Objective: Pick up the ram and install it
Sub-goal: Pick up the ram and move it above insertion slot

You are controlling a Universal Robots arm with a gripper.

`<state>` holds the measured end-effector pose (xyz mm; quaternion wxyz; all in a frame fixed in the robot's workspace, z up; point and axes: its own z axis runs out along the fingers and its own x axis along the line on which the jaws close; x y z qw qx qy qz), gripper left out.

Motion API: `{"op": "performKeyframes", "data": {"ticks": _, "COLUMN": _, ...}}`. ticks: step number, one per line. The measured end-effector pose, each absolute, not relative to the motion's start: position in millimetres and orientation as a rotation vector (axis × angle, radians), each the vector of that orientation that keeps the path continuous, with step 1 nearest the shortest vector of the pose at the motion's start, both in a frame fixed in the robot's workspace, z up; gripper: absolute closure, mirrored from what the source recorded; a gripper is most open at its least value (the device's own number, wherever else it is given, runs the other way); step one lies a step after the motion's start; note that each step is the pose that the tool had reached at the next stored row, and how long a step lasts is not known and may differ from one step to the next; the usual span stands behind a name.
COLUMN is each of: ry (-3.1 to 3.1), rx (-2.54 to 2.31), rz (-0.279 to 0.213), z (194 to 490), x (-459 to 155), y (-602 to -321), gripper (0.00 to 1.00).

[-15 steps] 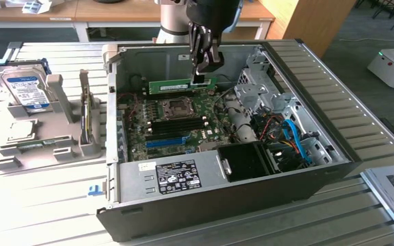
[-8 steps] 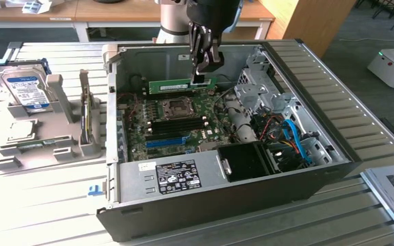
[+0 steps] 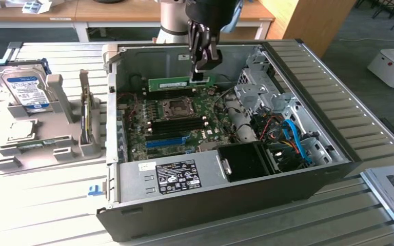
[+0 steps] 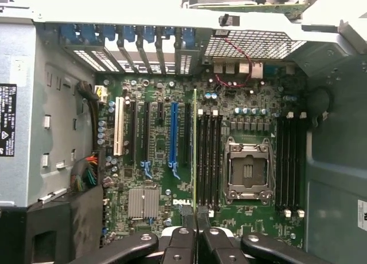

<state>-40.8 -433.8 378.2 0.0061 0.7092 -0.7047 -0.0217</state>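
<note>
Ram (image 3: pixel 176 82) clamped on edge in the jaws of the gripper (image 3: pixel 202 77), held lengthwise over the black memory slots (image 4: pixel 209 155), apparently to line up with one.

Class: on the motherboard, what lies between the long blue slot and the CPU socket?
In the wrist view: a black expansion slot, the ram held edge-on by the gripper, then black memory slots, between the blue slot and the CPU socket.
</note>
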Motion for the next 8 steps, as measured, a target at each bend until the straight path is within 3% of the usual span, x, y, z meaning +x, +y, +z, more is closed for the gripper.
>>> {"op": "performKeyframes", "data": {"ticks": 8, "ry": -2.205, "rx": 2.22, "rz": -0.068, "z": 377.4, "x": -40.8, "y": -425.6, "gripper": 0.88}}
